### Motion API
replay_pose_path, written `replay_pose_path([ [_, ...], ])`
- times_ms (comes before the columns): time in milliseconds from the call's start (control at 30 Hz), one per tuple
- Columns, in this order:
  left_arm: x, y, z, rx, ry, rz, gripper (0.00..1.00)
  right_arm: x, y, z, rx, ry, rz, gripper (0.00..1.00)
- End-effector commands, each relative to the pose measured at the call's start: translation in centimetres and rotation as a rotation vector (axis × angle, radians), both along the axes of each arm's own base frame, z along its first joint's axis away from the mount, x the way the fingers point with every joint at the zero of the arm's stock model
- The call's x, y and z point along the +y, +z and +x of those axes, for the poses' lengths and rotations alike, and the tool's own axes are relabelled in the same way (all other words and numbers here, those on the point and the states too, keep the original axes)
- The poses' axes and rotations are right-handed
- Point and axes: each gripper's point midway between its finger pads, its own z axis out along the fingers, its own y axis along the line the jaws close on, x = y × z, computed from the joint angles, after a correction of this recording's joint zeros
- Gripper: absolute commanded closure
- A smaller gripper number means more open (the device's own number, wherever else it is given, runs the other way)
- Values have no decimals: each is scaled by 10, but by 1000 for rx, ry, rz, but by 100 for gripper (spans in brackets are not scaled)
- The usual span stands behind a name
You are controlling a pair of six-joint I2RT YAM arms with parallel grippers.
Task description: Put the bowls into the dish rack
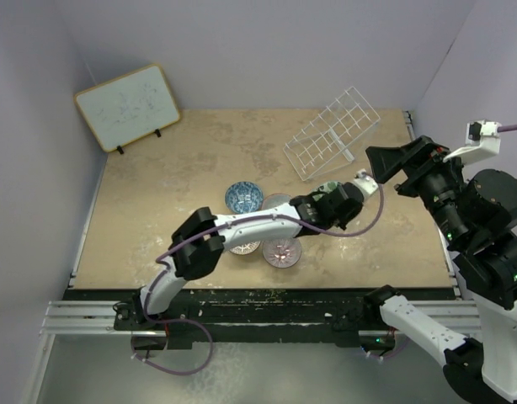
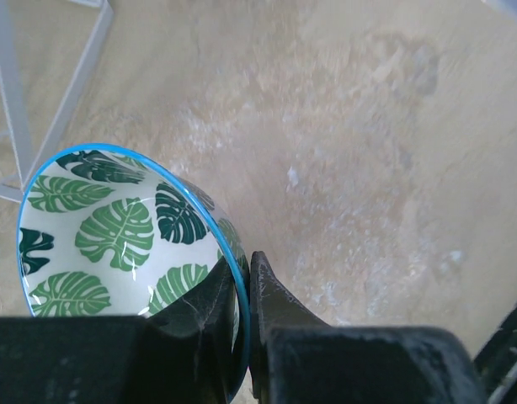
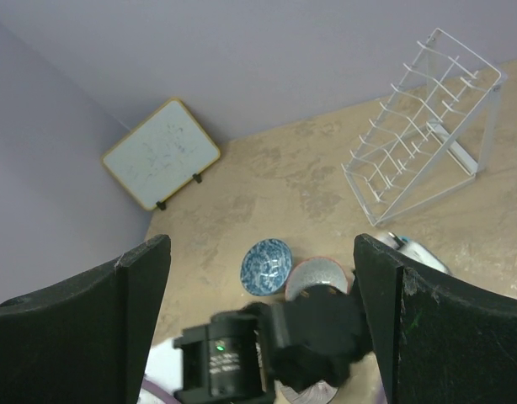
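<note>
Left wrist view: green-leaf bowl [image 2: 115,244] is pinched tight by its rim between the left fingers [image 2: 279,316], tipped on edge; dish rack [image 2: 7,93] is seen close by, up-left of them.

Black-and-white arms [image 1: 250,223], purple cables [image 1: 163,255]

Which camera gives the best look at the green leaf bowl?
Left wrist view: the green leaf bowl is close up, leaf pattern and blue rim clear, the left gripper pinching its rim. Top external shows only a sliver beside that gripper; right wrist, only a pale edge behind the arm.
</note>
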Motion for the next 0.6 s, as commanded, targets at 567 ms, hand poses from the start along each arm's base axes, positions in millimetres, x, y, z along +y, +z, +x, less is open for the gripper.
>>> replay_pose_path([
  [567, 95, 181, 105, 166, 147, -1227, 100, 8, 16, -1, -21, 62, -49, 9],
])
